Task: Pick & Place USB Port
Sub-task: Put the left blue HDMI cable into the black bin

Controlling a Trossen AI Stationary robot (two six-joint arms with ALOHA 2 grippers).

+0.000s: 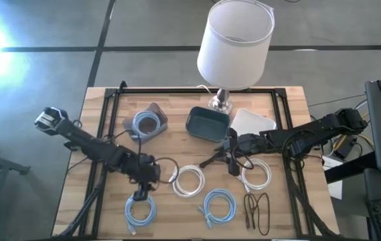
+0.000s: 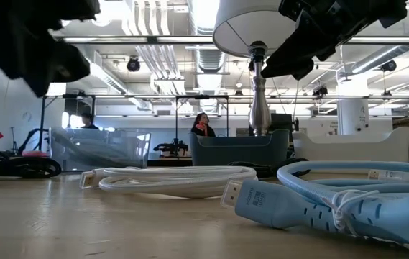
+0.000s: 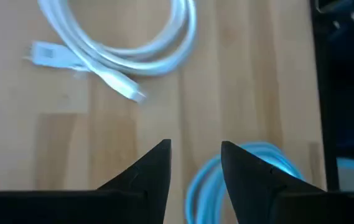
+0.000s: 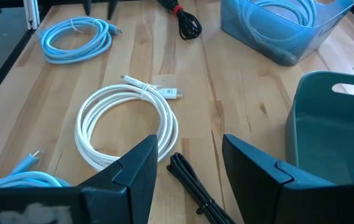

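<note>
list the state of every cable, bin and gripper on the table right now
left gripper: open, empty, over the front-left blue cable
right gripper: open, empty, near the dark bin
dark bin: upright, looks empty
clear bin: holds a coiled blue cable
centre white cable: coiled, flat on the table
right white cable: coiled, on the table
centre blue cable: coiled, tied
black cable: bundled, near the front edge
lamp: upright
</note>
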